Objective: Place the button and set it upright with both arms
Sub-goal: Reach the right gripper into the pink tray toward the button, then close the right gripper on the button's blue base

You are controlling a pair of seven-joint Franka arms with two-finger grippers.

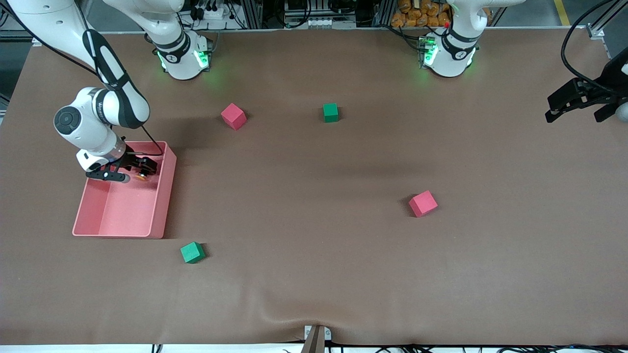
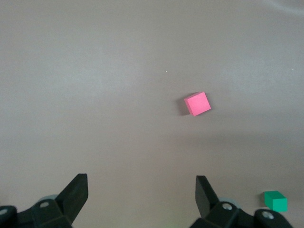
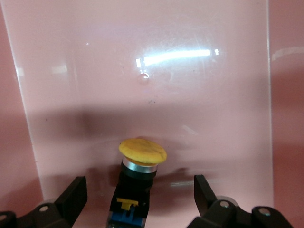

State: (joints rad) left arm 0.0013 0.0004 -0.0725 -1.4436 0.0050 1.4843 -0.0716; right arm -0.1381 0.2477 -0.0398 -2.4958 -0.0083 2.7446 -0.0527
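Cubes come first as you read up from the front camera: a green cube (image 1: 192, 252) lies nearest, just off the corner of the pink bin (image 1: 167, 196), and a red cube (image 1: 423, 203) sits farther up, toward the left arm's end of the table.

Next you meet the pink bin itself at the right arm's end. The right gripper (image 1: 131, 171) is down inside it, at the end of the bin farthest from the front camera, and you can see its fingers (image 3: 71, 197) spread wide apart, gripping nothing. The button (image 3: 138, 178) lies on the bin floor right between those open fingers, touching neither one; in the front view it shows only as a small orange spot (image 1: 142, 176) under the gripper. Its yellow-orange cap points away from the wrist, with a silver ring under the cap and a black body with blue and yellow marks toward the wrist. You cannot tell whether it lies flat or tilted.

Farther up, a second red cube (image 1: 233, 116) and a second green cube (image 1: 330, 112) rest near the bases.

The left gripper (image 1: 579, 103) waits up in the air over the left arm's end of the table, fingers (image 2: 76, 192) apart and empty.
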